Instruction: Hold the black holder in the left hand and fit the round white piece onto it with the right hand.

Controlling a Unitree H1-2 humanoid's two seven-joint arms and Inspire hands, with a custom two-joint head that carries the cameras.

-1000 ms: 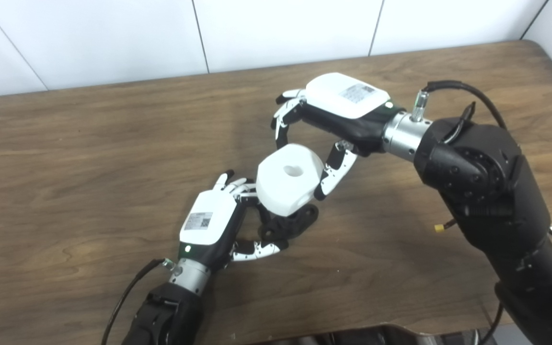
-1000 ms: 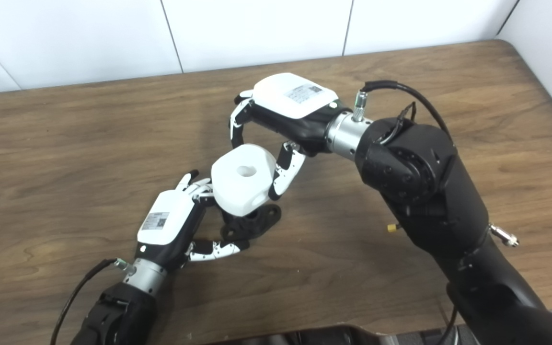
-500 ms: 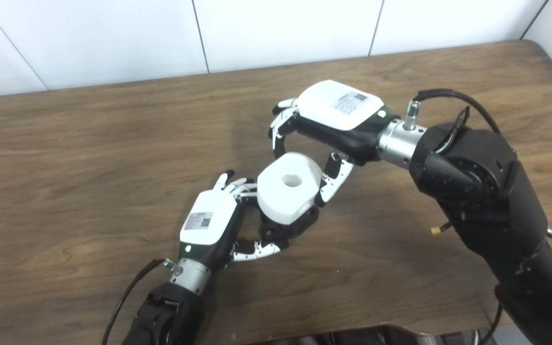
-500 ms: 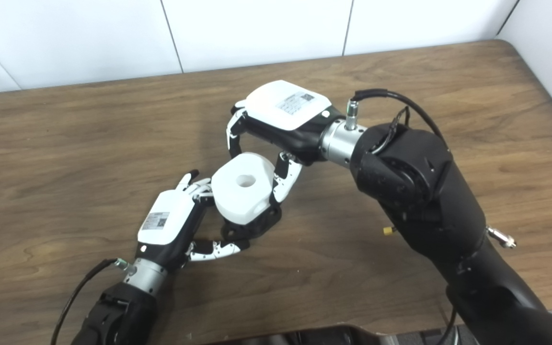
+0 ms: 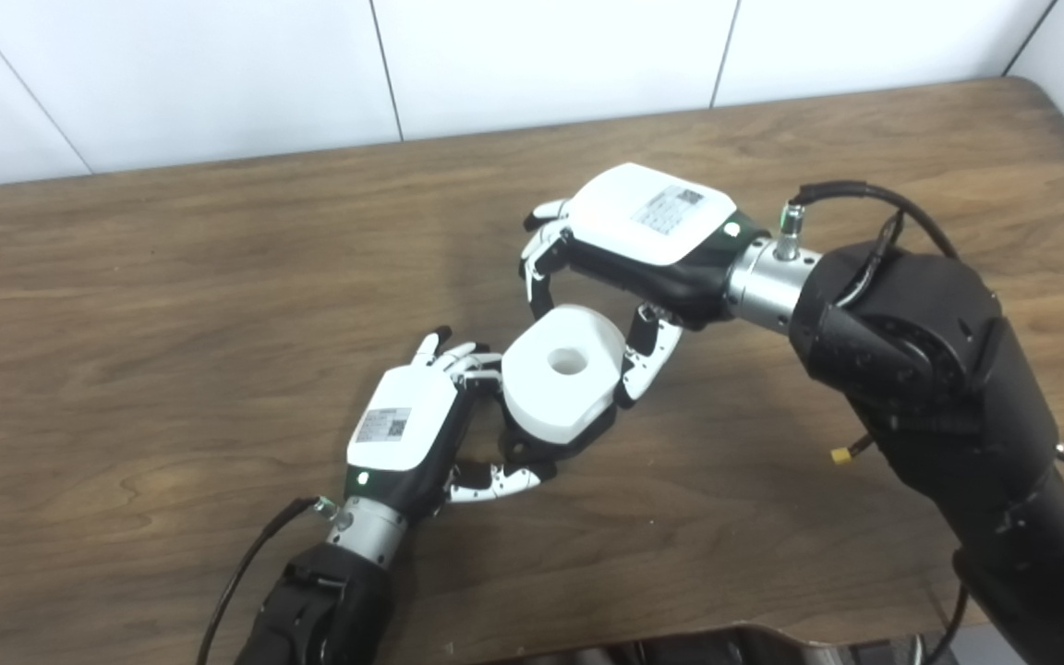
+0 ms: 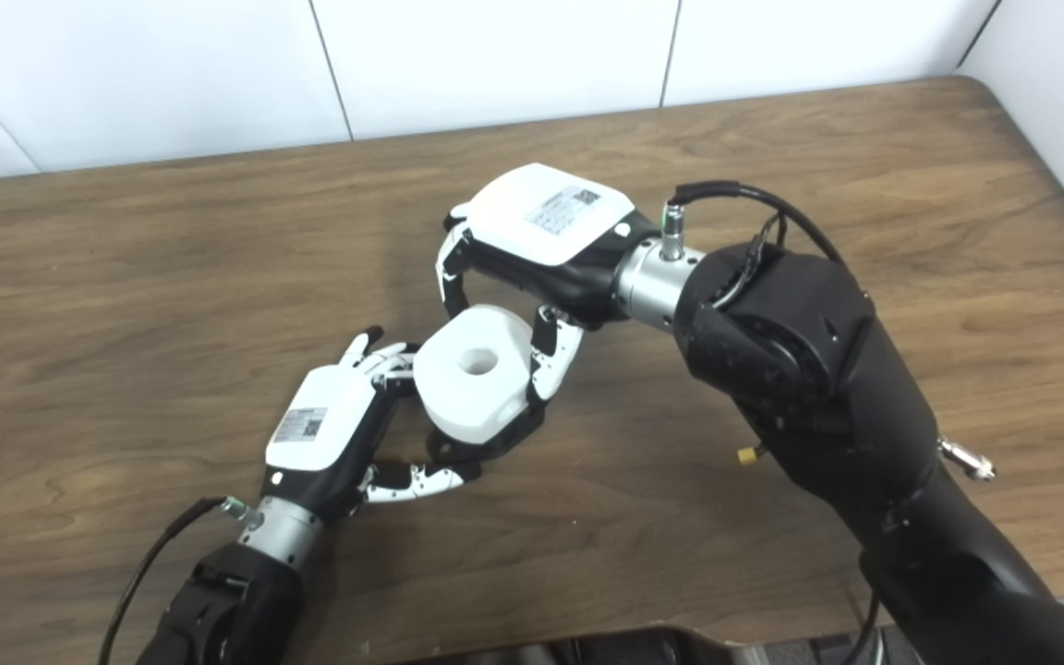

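You see the white piece (image 5: 562,372) held just over the holder (image 5: 541,445), bore facing up with a slight tilt, above the table's (image 5: 172,305) middle. Your right hand (image 5: 629,268) is clamped on the piece, fingers (image 5: 537,268) behind it, thumb on the near side. Your left hand (image 5: 417,429) is closed around the holder. Both hand backs carry code labels, the text unreadable. The table is dark wood; the wall (image 5: 541,55) is white panels.
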